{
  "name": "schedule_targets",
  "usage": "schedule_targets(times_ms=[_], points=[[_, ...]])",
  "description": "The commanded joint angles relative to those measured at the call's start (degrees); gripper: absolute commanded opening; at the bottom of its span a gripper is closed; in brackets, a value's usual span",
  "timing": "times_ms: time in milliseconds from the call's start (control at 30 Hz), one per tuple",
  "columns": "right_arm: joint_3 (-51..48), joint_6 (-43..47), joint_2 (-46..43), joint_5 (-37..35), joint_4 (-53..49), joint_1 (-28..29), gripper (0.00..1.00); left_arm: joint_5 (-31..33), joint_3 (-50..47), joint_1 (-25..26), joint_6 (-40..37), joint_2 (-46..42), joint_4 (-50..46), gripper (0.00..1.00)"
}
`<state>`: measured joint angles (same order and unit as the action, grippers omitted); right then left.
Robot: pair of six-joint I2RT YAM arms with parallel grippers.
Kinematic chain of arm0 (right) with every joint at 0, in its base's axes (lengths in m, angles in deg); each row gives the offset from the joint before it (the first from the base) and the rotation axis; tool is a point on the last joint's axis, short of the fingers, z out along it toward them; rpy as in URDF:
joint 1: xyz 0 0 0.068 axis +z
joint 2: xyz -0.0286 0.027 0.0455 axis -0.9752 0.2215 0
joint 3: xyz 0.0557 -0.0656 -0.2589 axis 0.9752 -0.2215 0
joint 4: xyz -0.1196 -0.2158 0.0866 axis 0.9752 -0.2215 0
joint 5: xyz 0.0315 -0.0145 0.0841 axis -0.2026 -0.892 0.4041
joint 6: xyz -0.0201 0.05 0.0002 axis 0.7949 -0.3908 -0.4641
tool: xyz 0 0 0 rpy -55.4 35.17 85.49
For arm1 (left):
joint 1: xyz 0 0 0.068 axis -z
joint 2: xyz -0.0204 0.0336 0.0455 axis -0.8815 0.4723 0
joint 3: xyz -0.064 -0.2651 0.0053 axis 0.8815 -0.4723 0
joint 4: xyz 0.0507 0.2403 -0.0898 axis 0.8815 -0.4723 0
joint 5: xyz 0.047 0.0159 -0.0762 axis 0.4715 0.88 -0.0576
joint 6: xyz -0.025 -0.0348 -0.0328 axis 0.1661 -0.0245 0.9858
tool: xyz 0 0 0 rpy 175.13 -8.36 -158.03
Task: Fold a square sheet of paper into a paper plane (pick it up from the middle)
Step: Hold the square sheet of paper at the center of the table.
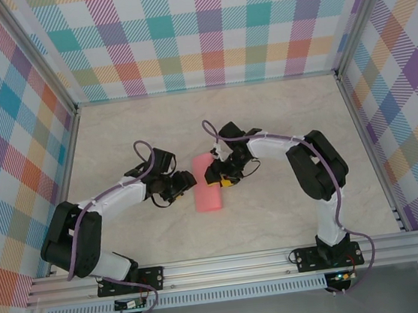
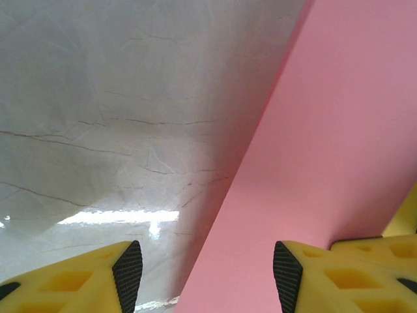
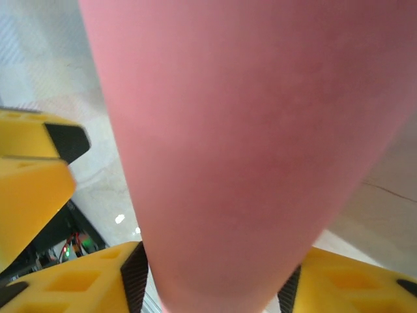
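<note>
Top external view: the left gripper (image 1: 184,183) sits low over the table (image 1: 280,118), just beside the left long edge of the paper (image 1: 208,193). Its wrist view has the two pads well apart, bare table and the paper's edge in the gap, so the jaws stand about half open and clamp nothing. The paper lies flat mid-table between the two grippers as a narrow pink oblong, plainly folded down from a square. No pointed nose or centre crease can be made out, so whether the dart is finished cannot be told. The right gripper (image 1: 217,177) is at the middle of the paper's right long edge. In its wrist view the pink sheet spans the whole gap from one pad to the other, and it cannot be told whether the jaws pinch it or merely straddle it. Judged from this, folding is well along. Any last creases and a pick-up from the middle appear to be left.
</note>
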<state>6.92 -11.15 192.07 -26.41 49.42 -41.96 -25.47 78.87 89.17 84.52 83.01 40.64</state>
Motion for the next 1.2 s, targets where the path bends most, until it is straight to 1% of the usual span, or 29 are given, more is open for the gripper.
schedule_targets(times_ms=[0, 100, 200, 367, 467, 633, 800, 1000, 1100, 1167], points=[[-0.36, -3.29, -1.21, -5.02, -2.60, -0.53, 0.62, -0.05, -0.30, 0.33, 0.51, 0.05, -0.33, 0.58], [-1.85, -6.65, -3.25, -8.90, -2.21, -0.61, 0.63, -0.73, 0.79, 0.33, -0.23, 1.33, -0.50, 0.58], [-3.15, -9.65, -4.67, -10.27, -0.88, -0.87, 0.64, -1.07, 1.53, 0.31, -0.76, 1.98, -0.41, 0.58], [-2.48, -11.33, -4.64, -13.60, -3.29, -0.88, 0.64, -1.57, 2.99, 0.24, -1.67, 3.00, -0.61, 0.58], [-1.88, -10.97, -4.00, -13.42, -4.48, -0.81, 0.65, -1.72, 3.46, 0.06, -2.00, 3.12, -0.59, 0.58], [-1.49, -8.63, -2.93, -10.45, -5.52, -0.79, 0.67, -2.52, 3.73, -0.79, -2.47, 3.73, -0.26, 0.59], [0.85, -7.33, -1.26, -10.30, -7.82, -0.36, 0.69, -3.74, 4.23, -1.21, -2.64, 4.86, 0.38, 0.59], [4.58, -6.98, 1.16, -14.48, -13.09, 1.17, 0.73, -4.01, 4.29, -1.68, -2.70, 4.59, 0.46, 0.59], [6.77, -6.54, 2.91, -18.17, -16.79, 2.10, 0.74, -3.84, 4.19, -2.02, -2.58, 4.13, 0.46, 0.58], [7.46, -6.16, 3.38, -19.35, -18.06, 2.44, 0.75, -3.83, 4.13, -2.37, -2.68, 3.74, 0.29, 0.59]])
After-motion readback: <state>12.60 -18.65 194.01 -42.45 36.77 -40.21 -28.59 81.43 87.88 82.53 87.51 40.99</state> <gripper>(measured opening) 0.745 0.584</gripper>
